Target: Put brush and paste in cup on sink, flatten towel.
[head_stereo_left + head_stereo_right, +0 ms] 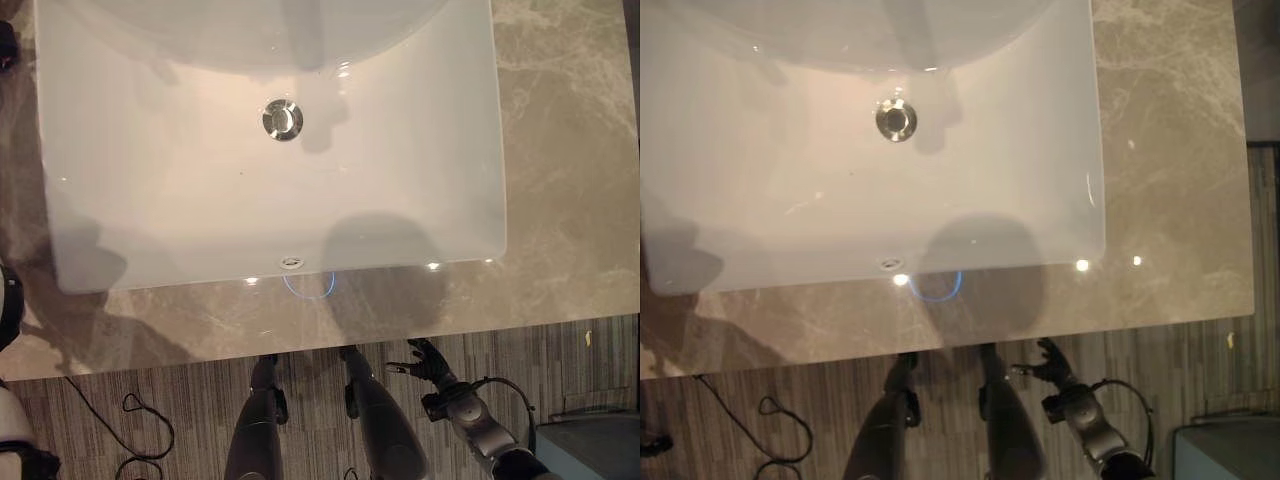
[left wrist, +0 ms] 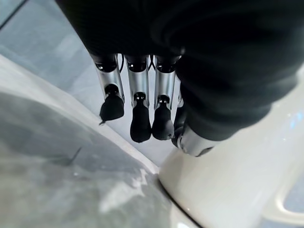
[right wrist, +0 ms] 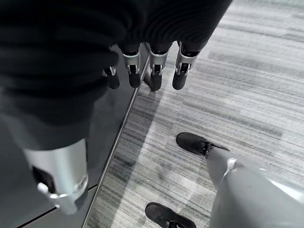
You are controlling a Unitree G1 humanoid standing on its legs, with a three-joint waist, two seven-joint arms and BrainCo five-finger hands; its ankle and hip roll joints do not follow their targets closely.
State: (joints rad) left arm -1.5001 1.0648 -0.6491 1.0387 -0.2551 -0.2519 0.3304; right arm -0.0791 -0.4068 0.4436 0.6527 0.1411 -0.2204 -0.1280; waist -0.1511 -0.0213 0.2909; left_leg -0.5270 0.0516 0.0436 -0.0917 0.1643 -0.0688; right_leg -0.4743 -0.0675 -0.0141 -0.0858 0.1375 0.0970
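My right hand [image 1: 428, 362] hangs low beside me, below the counter's front edge and over the striped floor. Its fingers [image 3: 156, 64] are relaxed and spread, with nothing in them. In the left wrist view my left hand's fingers [image 2: 138, 95] are curled closed, also holding nothing. The white rectangular sink [image 1: 120, 200] lies straight ahead, its basin bare around the metal drain [image 1: 282, 118].
A beige marble counter [image 1: 560, 150] surrounds the sink, widest on the right, with its front edge running across the view. A blue ring of light [image 1: 310, 285] reflects near that edge. A grey box [image 1: 590, 445] stands on the floor at the lower right. A dark cabinet front [image 3: 114, 123] is beside my right hand.
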